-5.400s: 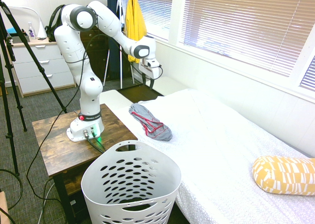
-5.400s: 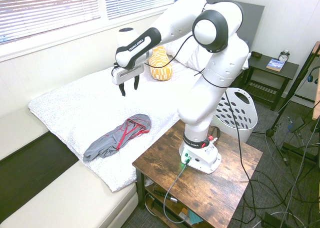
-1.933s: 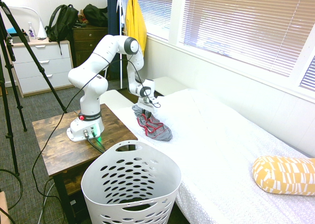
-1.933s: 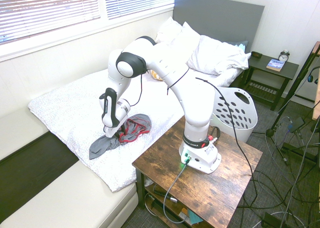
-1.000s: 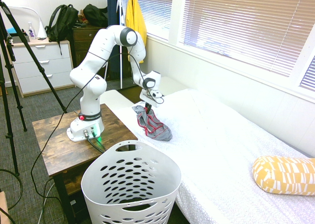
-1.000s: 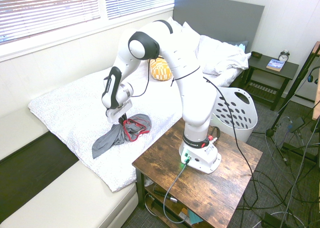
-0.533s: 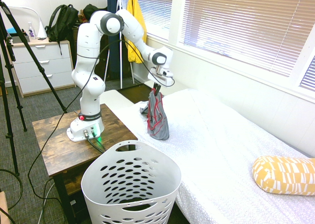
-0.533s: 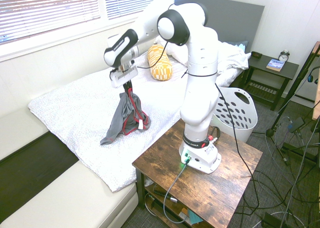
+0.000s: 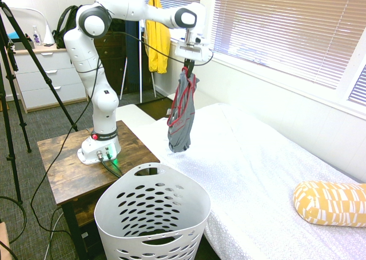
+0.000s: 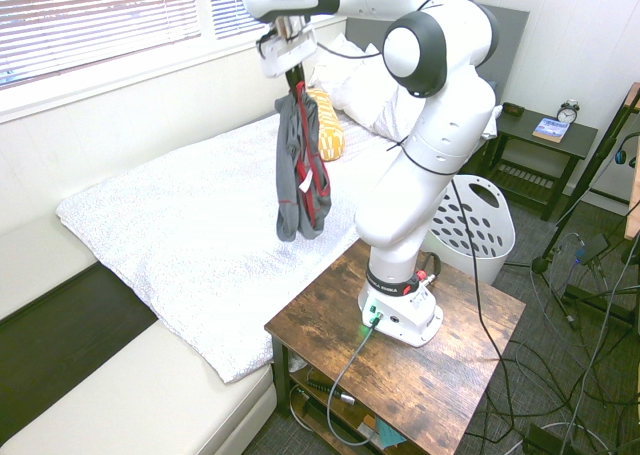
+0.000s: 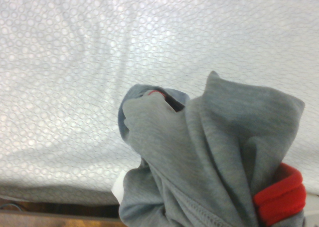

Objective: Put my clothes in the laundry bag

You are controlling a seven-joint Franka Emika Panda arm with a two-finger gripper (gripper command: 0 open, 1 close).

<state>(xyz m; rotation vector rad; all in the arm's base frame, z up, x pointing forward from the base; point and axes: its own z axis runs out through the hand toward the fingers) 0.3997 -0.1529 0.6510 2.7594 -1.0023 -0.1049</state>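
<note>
The clothes (image 9: pixel 182 114), a grey garment with red piping, hang straight down in the air above the bed. My gripper (image 9: pixel 186 67) is shut on the garment's top end, high over the near edge of the bed. From the other side the clothes (image 10: pixel 302 165) dangle clear of the cover, below my gripper (image 10: pixel 296 81). In the wrist view the grey cloth (image 11: pixel 209 157) fills the lower part, with white bedding behind it. The laundry bag (image 9: pixel 151 214), a white holed basket, stands on the floor in front of the bed, lower than the garment; the same laundry bag (image 10: pixel 470 220) shows beside the wooden table.
The white bed cover (image 9: pixel 257 168) stretches under the garment. A yellow-and-white pillow (image 9: pixel 330 202) lies at the bed's far end. The wooden table (image 9: pixel 63 163) bearing my arm stands next to the basket. A yellow garment (image 9: pixel 157 26) hangs by the window. A low white bench (image 10: pixel 130 395) runs beside the bed.
My gripper has risen with the clothes in it. The garment, which still touched the bed half a second ago, now hangs fully free above it.
</note>
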